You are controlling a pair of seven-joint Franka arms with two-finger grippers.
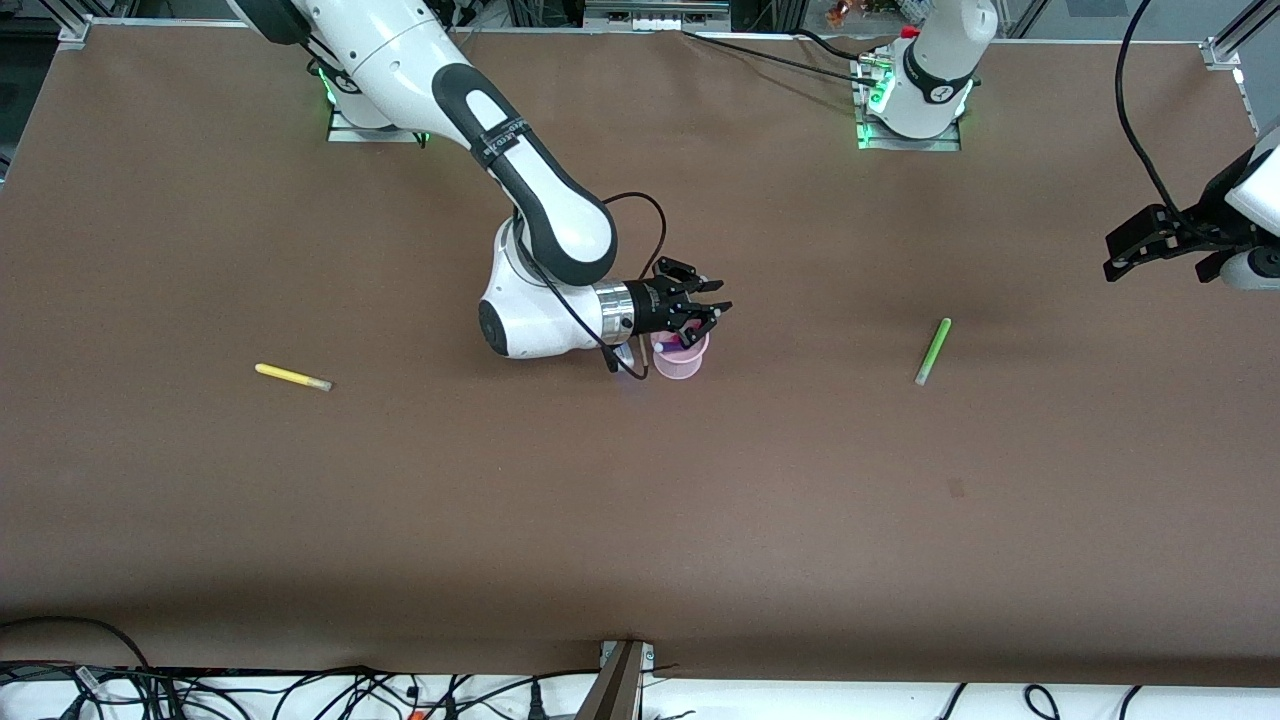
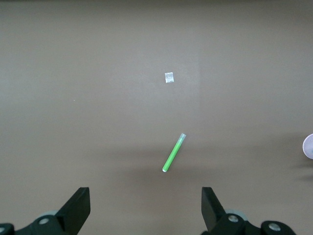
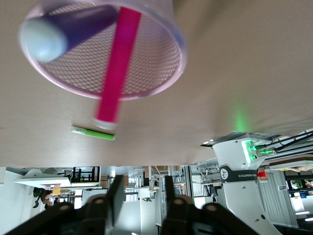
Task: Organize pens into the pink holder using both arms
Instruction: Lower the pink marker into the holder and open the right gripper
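The pink holder (image 1: 681, 362) stands mid-table with the magenta-pink pen (image 3: 116, 68) and the dark purple pen (image 3: 73, 27) leaning inside it. My right gripper (image 1: 712, 310) hangs just over the holder's rim, open and empty; in the right wrist view the gripper (image 3: 142, 198) holds nothing. The light green pen (image 1: 933, 351) lies flat toward the left arm's end. My left gripper (image 1: 1112, 256) is open and empty, in the air near that end, with the green pen (image 2: 174, 152) lying ahead of its wide-spread fingers (image 2: 78, 208). The yellow pen (image 1: 292, 377) lies flat toward the right arm's end.
The brown table top (image 1: 640, 520) is bare around the pens. A small pale scrap (image 2: 169, 77) lies on the table near the green pen. Cables (image 1: 300, 690) run along the table edge nearest the front camera.
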